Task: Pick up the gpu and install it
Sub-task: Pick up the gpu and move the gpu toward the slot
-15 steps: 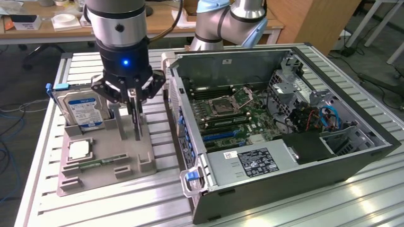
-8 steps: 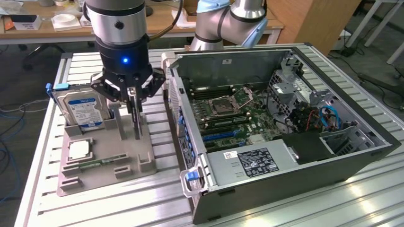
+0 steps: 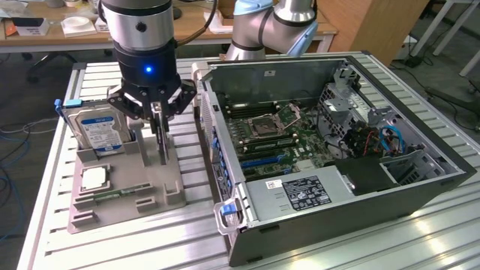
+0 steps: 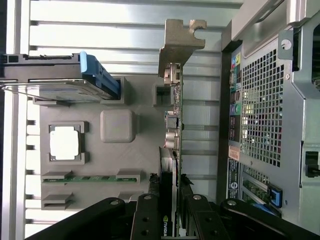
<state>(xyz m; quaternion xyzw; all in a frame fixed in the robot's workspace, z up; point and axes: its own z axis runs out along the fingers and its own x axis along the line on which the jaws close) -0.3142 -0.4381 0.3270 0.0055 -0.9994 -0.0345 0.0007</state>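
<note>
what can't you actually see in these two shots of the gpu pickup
- gpu, exterior view: seen edge-on, upper part covered by the tool.
- gpu, wrist view: end away from its bracket runs behind the tool and off the picture's edge.
- hard drive, exterior view: lower part sunk in the grey holder.
- computer case, wrist view: rear panel hides the motherboard.

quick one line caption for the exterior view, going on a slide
Gripper closed on the gpu, which is held on edge above the grey parts holder beside the open computer case
</note>
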